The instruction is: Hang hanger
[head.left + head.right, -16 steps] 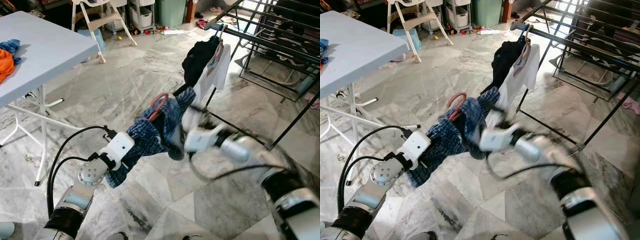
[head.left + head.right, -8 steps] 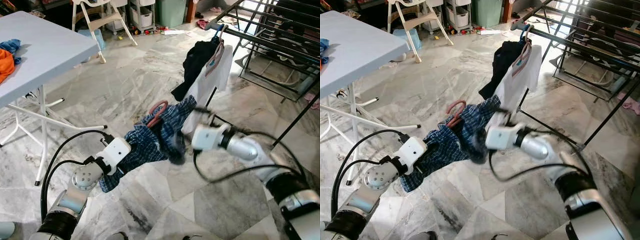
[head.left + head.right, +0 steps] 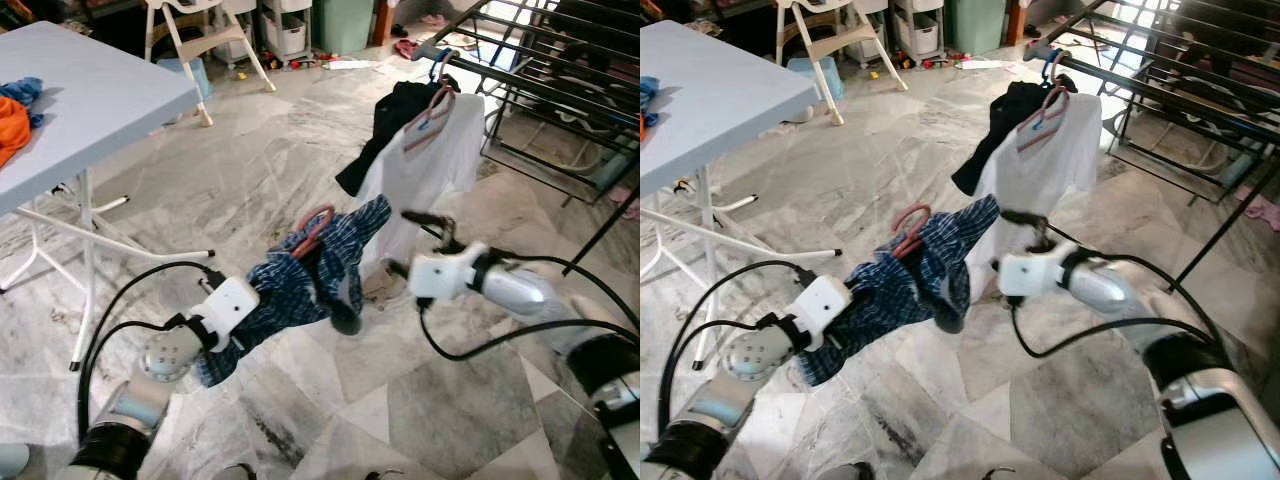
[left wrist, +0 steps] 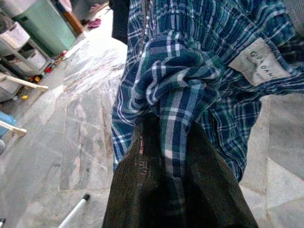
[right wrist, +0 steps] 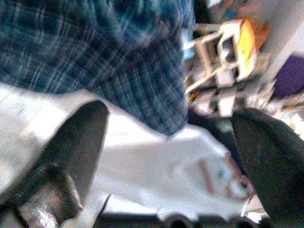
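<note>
The left gripper (image 4: 175, 156) is clamped on one blue plaid shirt (image 3: 300, 285), its two black fingers (image 4: 137, 190) pinching a bunched fold of the cloth. One reddish hanger (image 3: 312, 225) pokes out of the shirt's top edge, at about 1 o'clock from the left gripper, held in mid-air above the marble floor (image 3: 250, 160). The right gripper (image 3: 425, 222) sits at 3 o'clock from the shirt, just beside it, with its two fingers spread apart and nothing between them. Behind it, at 12 o'clock, one black drying rack (image 3: 540, 70) carries two garments: one white shirt (image 3: 425, 165) on its own hanger and one black garment (image 3: 400, 110). One grey table (image 3: 90, 90) stands at 10 o'clock.
</note>
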`<state>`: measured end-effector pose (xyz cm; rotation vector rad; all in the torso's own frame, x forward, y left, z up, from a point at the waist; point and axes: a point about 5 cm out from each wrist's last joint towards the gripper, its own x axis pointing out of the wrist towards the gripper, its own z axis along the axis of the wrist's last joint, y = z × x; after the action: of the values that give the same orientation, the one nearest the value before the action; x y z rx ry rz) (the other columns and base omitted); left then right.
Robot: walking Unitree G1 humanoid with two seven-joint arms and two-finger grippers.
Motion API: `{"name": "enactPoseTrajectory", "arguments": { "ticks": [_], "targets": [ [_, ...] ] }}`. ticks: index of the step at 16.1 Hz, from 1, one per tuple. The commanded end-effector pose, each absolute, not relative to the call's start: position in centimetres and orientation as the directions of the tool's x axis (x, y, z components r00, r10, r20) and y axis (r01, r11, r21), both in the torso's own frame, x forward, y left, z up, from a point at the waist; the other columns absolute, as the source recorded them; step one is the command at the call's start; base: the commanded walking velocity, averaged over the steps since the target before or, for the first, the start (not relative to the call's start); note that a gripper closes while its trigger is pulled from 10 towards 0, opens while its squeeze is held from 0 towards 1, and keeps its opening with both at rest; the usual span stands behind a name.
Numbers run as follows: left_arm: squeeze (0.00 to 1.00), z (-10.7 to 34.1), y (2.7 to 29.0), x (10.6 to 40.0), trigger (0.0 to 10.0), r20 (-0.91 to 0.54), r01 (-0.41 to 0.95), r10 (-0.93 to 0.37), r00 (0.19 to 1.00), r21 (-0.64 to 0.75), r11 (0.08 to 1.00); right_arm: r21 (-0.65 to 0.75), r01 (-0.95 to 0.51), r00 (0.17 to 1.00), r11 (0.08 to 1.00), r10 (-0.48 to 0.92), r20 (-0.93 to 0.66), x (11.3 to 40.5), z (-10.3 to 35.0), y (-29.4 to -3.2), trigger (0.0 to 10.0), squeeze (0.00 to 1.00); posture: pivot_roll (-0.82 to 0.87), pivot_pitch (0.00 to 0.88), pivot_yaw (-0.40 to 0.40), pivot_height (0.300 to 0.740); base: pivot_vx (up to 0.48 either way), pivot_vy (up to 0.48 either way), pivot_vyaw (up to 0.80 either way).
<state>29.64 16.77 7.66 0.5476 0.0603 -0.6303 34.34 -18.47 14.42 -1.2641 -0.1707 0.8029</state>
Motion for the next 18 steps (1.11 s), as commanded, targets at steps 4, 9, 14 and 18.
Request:
{"name": "enactPoseTrajectory", "arguments": {
  "ticks": [4, 9, 14, 18],
  "targets": [
    [0.0, 8.7, 15.9, 28.7, 0.0, -0.221, 0.665, -0.66, 0.718, 0.496, 0.558, -0.856, -0.508, 0.695, 0.094, 0.632, -0.343, 34.7, 16.0, -19.9, 10.0, 0.0, -0.07, 0.103, 0.012, 0.74, 0.0, 0.0, 0.0],
    [0.0, 9.2, 14.1, 27.7, 0.0, -0.255, 0.739, -0.75, 0.61, 0.525, 0.422, -0.778, -0.626, 0.566, 0.043, 0.711, -0.416, 34.2, 15.8, -18.3, 10.0, 0.0, -0.06, 0.108, 0.008, 0.74, 0.0, 0.0, 0.0],
    [0.0, 10.3, 13.4, 27.8, 0.0, -0.254, 0.742, -0.779, 0.573, 0.565, 0.361, -0.59, -0.806, 0.369, -0.053, 0.734, -0.57, 33.1, 13.8, -17.5, 10.0, 0.0, -0.06, 0.112, 0.009, 0.74, 0.0, 0.0, 0.0],
    [0.0, 10.5, 13.0, 27.6, 0.0, -0.25, 0.745, -0.787, 0.564, 0.565, 0.354, -0.537, -0.842, 0.349, -0.059, 0.7, -0.623, 33.6, 13.2, -17.2, 0.0, 0.0, -0.05, 0.112, 0.002, 0.74, 0.0, 0.0, 0.0]
  ]
}}
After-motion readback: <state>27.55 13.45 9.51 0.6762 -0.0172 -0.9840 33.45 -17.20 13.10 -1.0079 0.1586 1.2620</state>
